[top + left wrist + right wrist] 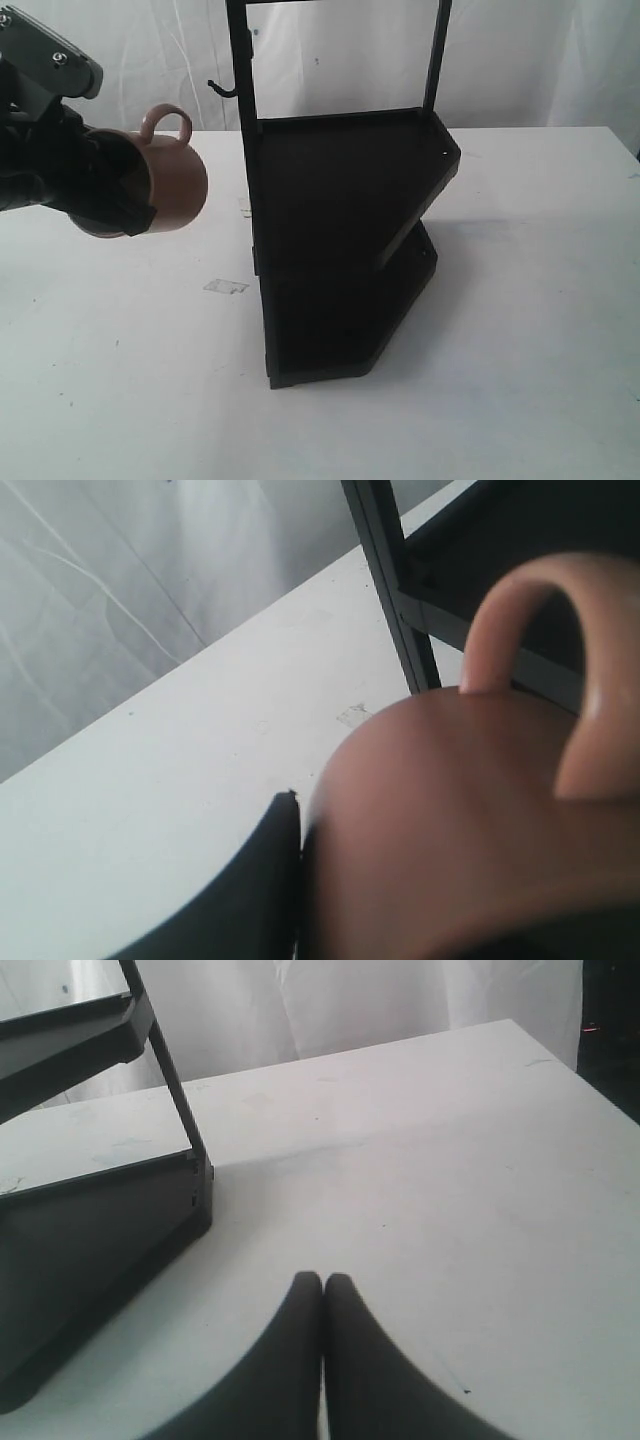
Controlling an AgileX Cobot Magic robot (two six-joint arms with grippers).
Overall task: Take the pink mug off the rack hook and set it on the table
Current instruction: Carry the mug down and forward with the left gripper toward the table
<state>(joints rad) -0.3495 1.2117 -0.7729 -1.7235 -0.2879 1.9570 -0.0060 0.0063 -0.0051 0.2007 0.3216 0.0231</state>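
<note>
The pink mug hangs in the air left of the rack, lying sideways with its loop handle up, off the rack hook. My left gripper is shut on the mug's rim. In the left wrist view the pink mug fills the frame beside one black finger. The white table lies well below the mug. My right gripper is shut and holds nothing, hovering over the table near the rack's base; it is out of the exterior view.
A small scrap of clear tape lies on the table left of the rack's foot. A white cloth backdrop hangs behind the table. The table's far right edge drops to a dark area.
</note>
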